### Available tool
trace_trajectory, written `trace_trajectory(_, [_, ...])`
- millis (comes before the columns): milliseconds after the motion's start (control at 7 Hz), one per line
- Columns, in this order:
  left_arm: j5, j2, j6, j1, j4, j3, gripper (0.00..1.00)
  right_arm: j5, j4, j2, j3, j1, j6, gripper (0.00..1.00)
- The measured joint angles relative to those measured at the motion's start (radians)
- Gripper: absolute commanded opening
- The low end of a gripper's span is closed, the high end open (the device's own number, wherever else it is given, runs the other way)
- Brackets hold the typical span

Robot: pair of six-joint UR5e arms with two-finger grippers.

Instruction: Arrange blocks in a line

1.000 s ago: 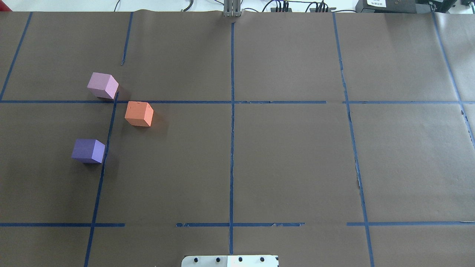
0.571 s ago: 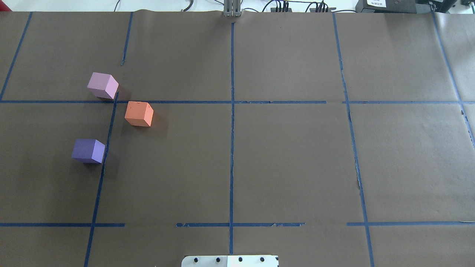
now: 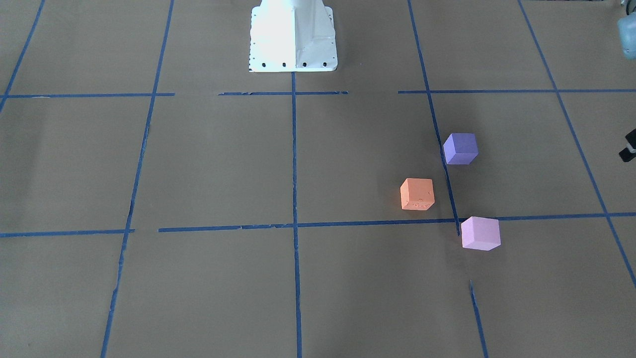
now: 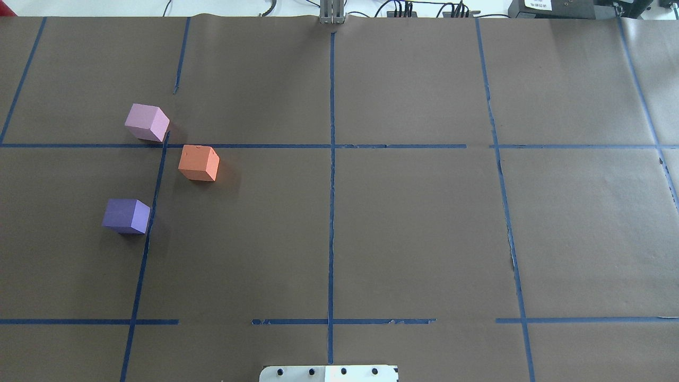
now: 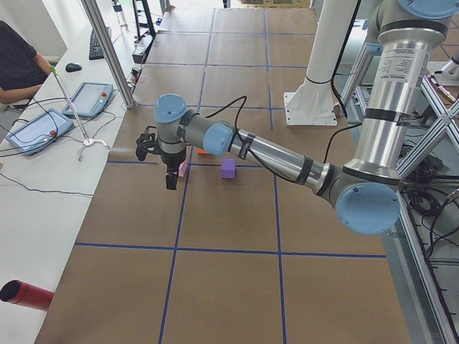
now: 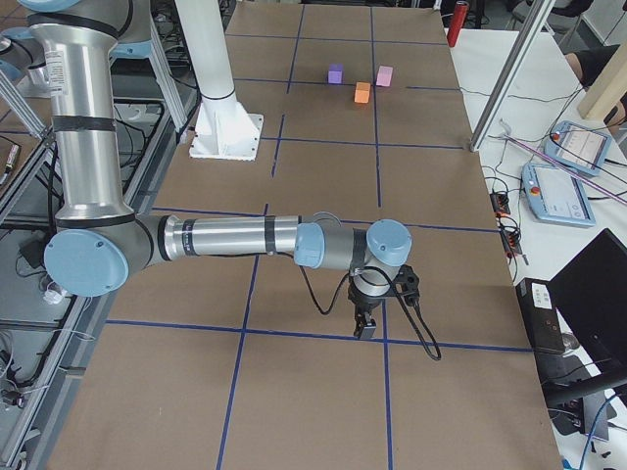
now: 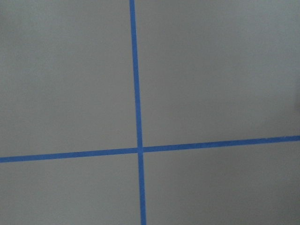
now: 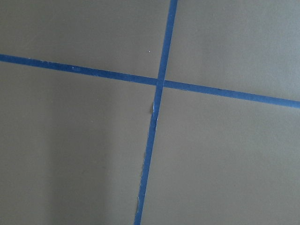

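Observation:
Three cubes sit apart on the brown table, on my left side. The light pink block (image 4: 147, 122) is farthest from me, the orange block (image 4: 199, 163) sits just nearer and to its right, and the violet-purple block (image 4: 126, 216) is nearest. They also show in the front view: pink (image 3: 480, 233), orange (image 3: 417, 194), purple (image 3: 460, 148). My left gripper (image 5: 171, 179) hangs above the table towards its left end, beyond the blocks; I cannot tell whether it is open. My right gripper (image 6: 367, 328) hangs over the far right end, its state also unclear. Both wrist views show only paper and tape.
Blue tape lines (image 4: 331, 159) form a grid on the brown paper. The white robot base (image 3: 293, 35) stands at my edge of the table. A red cylinder (image 5: 25, 295) lies at the left end, and metal posts (image 5: 107, 50) and operators' tablets (image 5: 90, 99) stand beyond the table's far side.

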Motion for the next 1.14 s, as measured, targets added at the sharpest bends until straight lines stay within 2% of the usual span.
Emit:
trace_trajectory(286, [0.007,-0.122,-0.264,0.168,-0.001,-0.019,1.0,0.0,0.0,0.0,0.0,0.0,0.0,1.0])
trace_trajectory(429, [0.007,-0.174,-0.334,0.246,-0.011,-0.014,1.0,0.0,0.0,0.0,0.0,0.0,0.0,1.0])
trace_trajectory(857, [0.042,-0.225,-0.38,0.413,-0.165,0.032,1.0,0.0,0.0,0.0,0.0,0.0,0.0,1.0])
trace_trajectory(1143, [0.149,-0.226,-0.391,0.499,-0.245,0.088,1.0,0.0,0.0,0.0,0.0,0.0,-0.001,1.0])
